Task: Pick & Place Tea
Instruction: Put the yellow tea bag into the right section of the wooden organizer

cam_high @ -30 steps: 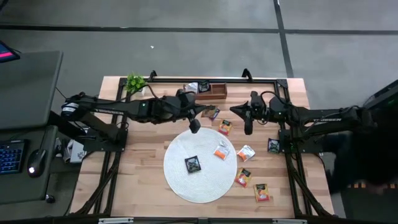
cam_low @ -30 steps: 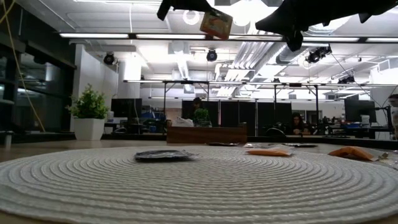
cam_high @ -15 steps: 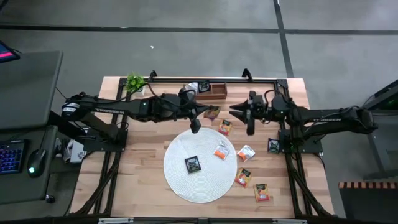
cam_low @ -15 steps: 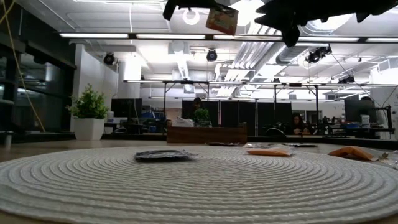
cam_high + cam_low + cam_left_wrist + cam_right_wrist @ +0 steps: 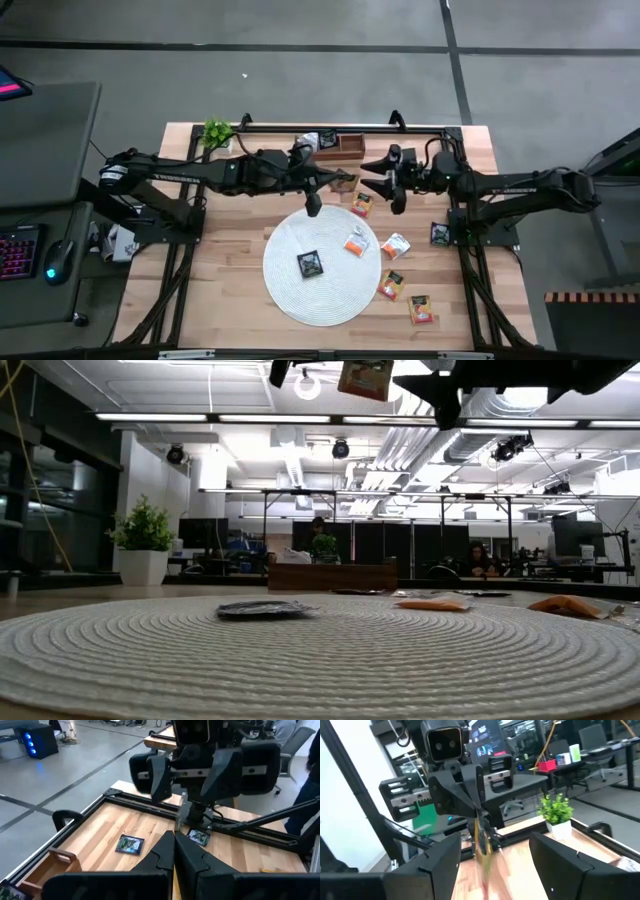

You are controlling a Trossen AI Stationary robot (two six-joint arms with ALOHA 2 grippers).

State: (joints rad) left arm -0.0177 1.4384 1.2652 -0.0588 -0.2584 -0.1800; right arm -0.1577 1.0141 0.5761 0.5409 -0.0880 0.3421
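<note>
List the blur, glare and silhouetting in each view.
Right wrist view: the sachet in the left gripper is smeared by motion blur. Low view: ceiling lights glare and both arms are black silhouettes; the round mat is sharp. High view: even light, soft shadows. Left wrist view: its own fingers are sharp.

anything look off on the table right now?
Mostly the spread: tea sachets lie loose over the round mat and the bare wood right of it, a black one and an orange-white one on the mat. One red-orange sachet hangs mid-air, pinched in the left gripper fingers, right gripper open facing it.
</note>
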